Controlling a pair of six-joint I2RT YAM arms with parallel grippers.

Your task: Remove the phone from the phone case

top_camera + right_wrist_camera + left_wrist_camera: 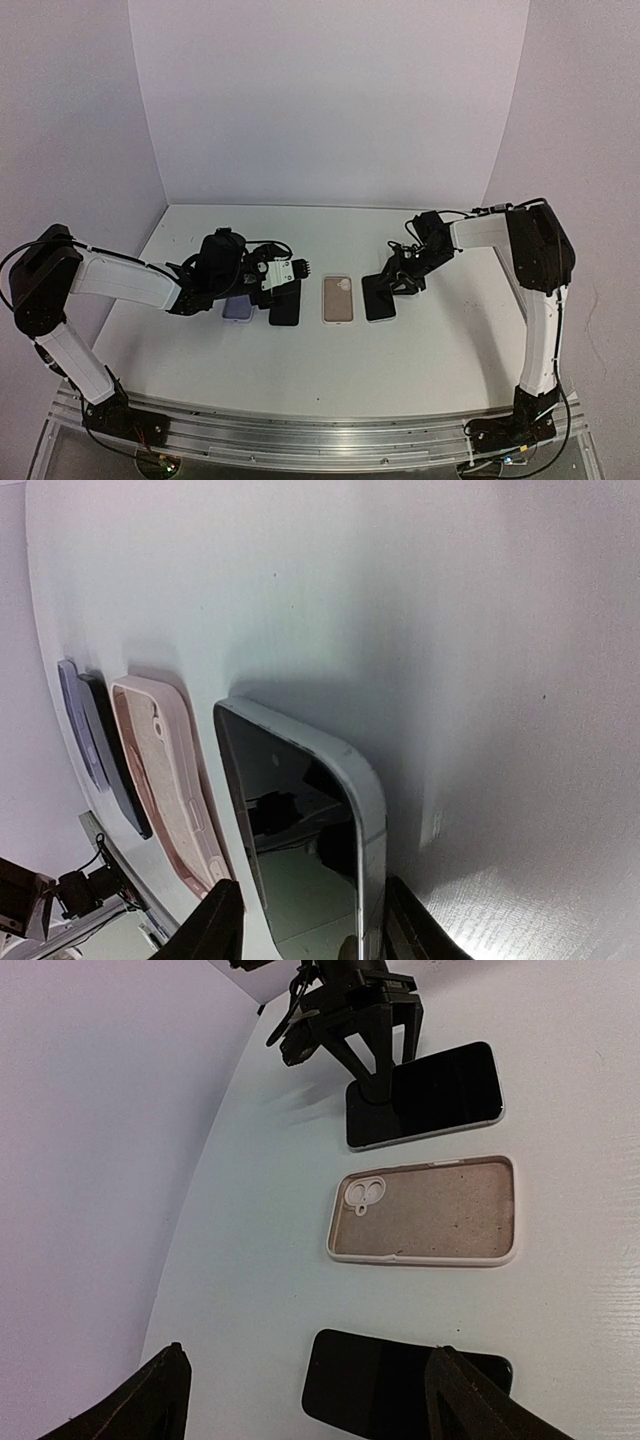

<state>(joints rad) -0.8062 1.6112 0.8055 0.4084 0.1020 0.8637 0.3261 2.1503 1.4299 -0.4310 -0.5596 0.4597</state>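
Observation:
An empty beige phone case (338,298) lies open side up mid-table, also in the left wrist view (425,1210). A black phone (285,305) lies left of it, and a lilac case or phone (237,308) lies further left. A silver-edged black phone (380,298) lies right of the beige case. My left gripper (305,268) is open, its fingers either side of the left black phone (400,1390) and above it. My right gripper (392,283) is open and straddles the right edge of the silver-edged phone (300,820); one finger (410,920) is against its edge.
The four items lie in a row across the white table (320,370). White walls close off the back and both sides. An aluminium rail (320,430) runs along the near edge.

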